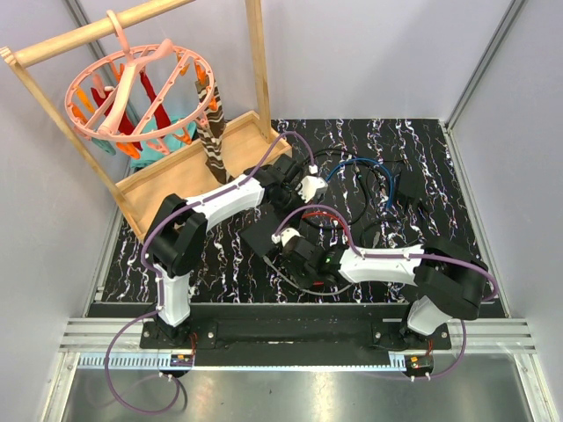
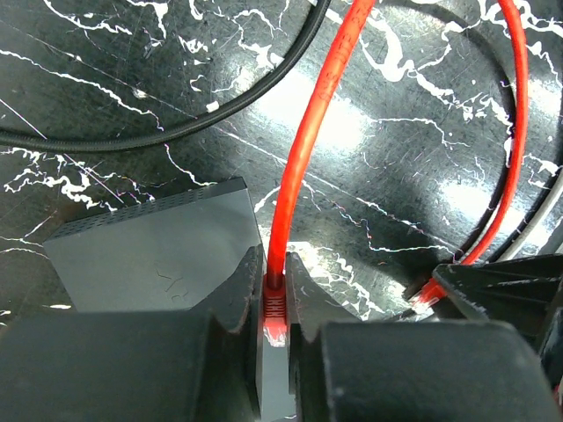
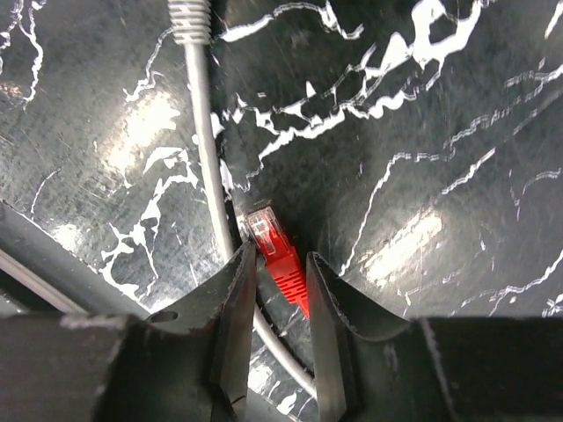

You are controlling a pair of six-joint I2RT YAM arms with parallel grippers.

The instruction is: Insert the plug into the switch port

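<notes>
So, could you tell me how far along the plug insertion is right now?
Done: the left gripper is clamped on the red cable beside the switch box. In hand: the right gripper straddles the red plug lying on the table; grip unclear. Remaining: lift it and seat it in the port, not visible here.

In the left wrist view, the switch box (image 2: 149, 255) lies on the table (image 2: 396, 176), just left of the network cable (image 2: 303, 158) clamped in the left gripper (image 2: 273, 286). The plug (image 3: 268, 237) sits in the right gripper (image 3: 278, 257), a 2nd cable (image 3: 203, 158) lying just beside it, on its left.
</notes>
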